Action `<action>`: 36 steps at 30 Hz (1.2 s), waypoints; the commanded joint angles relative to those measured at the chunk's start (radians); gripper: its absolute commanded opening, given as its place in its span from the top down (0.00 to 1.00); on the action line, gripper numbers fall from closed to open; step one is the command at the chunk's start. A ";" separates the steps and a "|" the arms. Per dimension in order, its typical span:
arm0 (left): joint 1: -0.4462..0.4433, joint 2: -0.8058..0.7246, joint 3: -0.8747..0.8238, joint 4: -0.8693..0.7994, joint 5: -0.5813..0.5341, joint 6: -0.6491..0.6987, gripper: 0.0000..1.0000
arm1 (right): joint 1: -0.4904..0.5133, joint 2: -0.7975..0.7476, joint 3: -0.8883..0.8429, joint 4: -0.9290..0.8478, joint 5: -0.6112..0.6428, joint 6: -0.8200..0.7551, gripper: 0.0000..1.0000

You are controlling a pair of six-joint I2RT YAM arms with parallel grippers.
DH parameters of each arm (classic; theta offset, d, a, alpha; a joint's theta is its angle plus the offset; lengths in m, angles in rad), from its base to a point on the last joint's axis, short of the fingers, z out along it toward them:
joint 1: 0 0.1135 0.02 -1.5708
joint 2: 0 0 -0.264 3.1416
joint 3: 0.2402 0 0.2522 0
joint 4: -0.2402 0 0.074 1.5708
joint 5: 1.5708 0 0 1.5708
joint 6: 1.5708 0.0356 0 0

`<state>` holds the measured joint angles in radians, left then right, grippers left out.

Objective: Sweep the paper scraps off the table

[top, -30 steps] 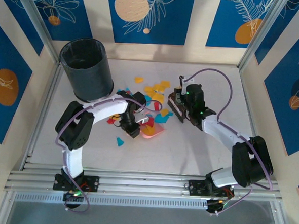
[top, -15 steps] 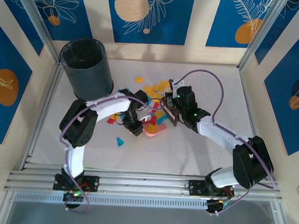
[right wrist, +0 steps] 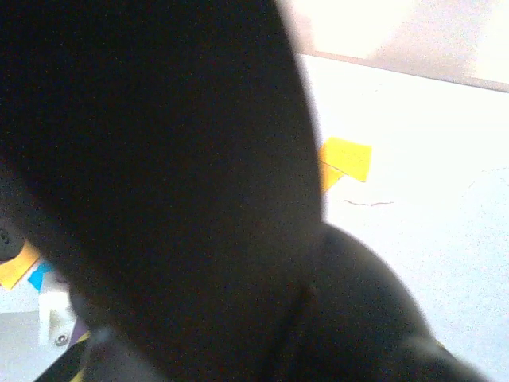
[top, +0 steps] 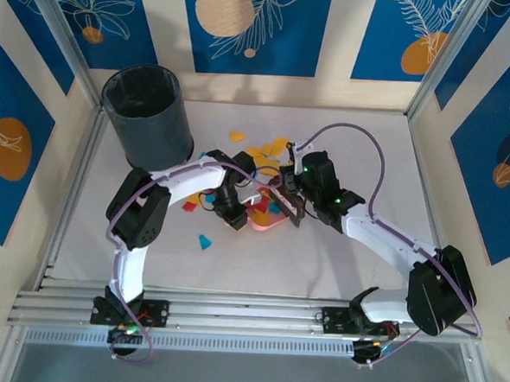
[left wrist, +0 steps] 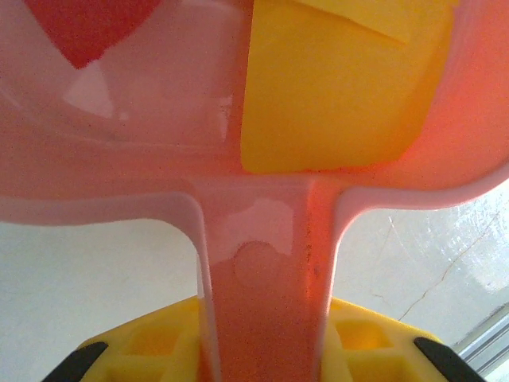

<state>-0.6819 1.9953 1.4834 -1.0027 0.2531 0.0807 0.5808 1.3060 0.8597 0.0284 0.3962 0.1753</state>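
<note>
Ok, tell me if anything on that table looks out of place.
One teal scrap lies alone on the table, on the near side of the pink dustpan. It is apart from the main scatter of paper scraps beyond the pan, so a sweep into the pan would likely miss it.

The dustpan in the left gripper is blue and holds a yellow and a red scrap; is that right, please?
Not quite: the left wrist view shows the dustpan is pink, not blue. The left gripper holds it, with a yellow scrap and a red scrap inside.
</note>
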 commanded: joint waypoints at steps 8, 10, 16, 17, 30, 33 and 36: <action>-0.017 0.005 0.020 -0.033 0.020 0.011 1.00 | 0.010 -0.067 -0.025 -0.052 0.033 0.044 1.00; -0.018 -0.007 0.013 -0.033 0.022 0.016 1.00 | 0.010 -0.077 -0.025 -0.056 0.076 0.050 1.00; -0.016 -0.067 -0.031 0.019 0.029 0.019 1.00 | 0.007 -0.140 -0.043 -0.053 0.116 0.065 1.00; -0.017 -0.075 -0.038 0.029 0.028 0.019 1.00 | 0.007 -0.150 -0.045 -0.054 0.122 0.066 1.00; -0.015 -0.202 -0.115 0.148 -0.020 0.001 1.00 | -0.034 -0.293 -0.090 -0.112 0.289 0.096 1.00; -0.013 -0.241 -0.125 0.171 -0.028 -0.004 1.00 | -0.054 -0.317 -0.105 -0.124 0.283 0.105 1.00; -0.004 -0.284 -0.130 0.196 -0.034 -0.022 1.00 | -0.071 -0.332 -0.116 -0.130 0.263 0.111 1.00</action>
<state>-0.6910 1.7695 1.3617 -0.8452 0.2302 0.0765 0.5213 1.0039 0.7544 -0.1108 0.6437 0.2630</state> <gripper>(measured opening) 0.266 0.270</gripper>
